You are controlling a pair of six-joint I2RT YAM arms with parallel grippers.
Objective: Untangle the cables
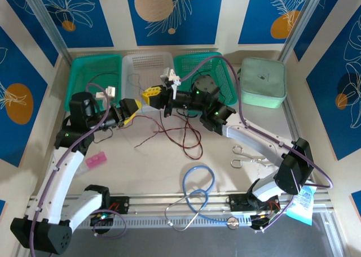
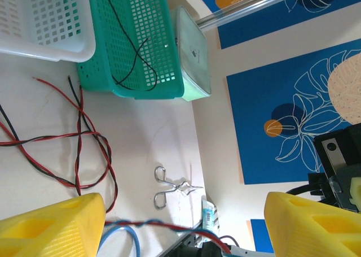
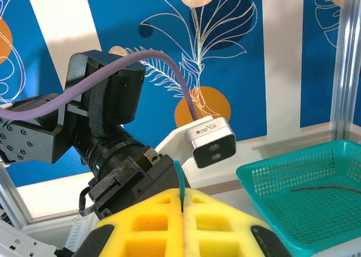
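Observation:
Thin red and black cables [image 1: 181,134] lie crossed and twisted on the table; in the left wrist view they loop at the left [image 2: 79,138]. My left gripper [image 1: 133,111] hovers at their left end, open, its yellow fingers [image 2: 51,226] wide apart. A blurred red cable [image 2: 169,227] runs across the gap between them. My right gripper [image 1: 148,95] is raised just right of it and shut, with a thin teal strand [image 3: 181,184] pinched between its yellow pads [image 3: 220,223]. More thin wire lies in the teal baskets [image 2: 135,53], [image 3: 321,188].
Three baskets line the back: teal [image 1: 95,79], white [image 1: 148,69] and teal [image 1: 217,70]. A mint pouch [image 1: 263,82] sits at the back right. Metal forceps [image 1: 246,156], a light-blue tube loop [image 1: 197,181] and a pink piece [image 1: 96,160] lie nearer the front.

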